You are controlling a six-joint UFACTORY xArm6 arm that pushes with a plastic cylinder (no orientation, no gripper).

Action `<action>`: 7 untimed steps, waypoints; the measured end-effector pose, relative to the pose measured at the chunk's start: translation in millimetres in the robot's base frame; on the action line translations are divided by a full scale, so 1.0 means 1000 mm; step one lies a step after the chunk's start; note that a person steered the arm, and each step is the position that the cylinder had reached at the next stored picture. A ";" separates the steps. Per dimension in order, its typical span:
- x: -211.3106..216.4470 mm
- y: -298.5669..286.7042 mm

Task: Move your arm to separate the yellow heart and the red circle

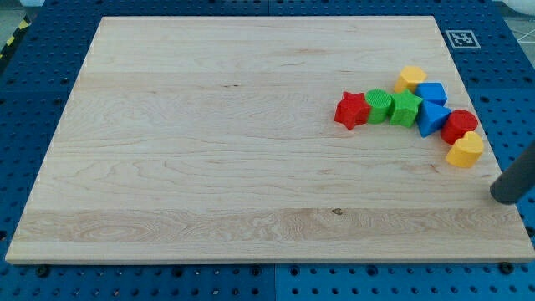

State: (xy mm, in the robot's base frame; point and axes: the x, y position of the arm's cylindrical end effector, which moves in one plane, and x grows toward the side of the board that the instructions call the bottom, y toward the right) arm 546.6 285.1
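The yellow heart [466,150] lies near the board's right edge, touching the red circle [460,125] just above it. My tip [505,197] is to the lower right of the yellow heart, apart from it, at the board's right edge. The rod enters from the view's right.
A chain of blocks runs left from the red circle: a blue triangle [431,119], a blue cube [432,93], a yellow hexagon [410,79], a green star [406,109], a green cylinder [379,106], a red star [353,110]. The wooden board [209,150] sits on a blue pegboard; a tag [461,38] lies at the top right.
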 end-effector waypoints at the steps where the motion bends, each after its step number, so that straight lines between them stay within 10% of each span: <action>1: -0.037 0.012; 7: -0.110 0.011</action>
State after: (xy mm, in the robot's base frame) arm 437.0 296.1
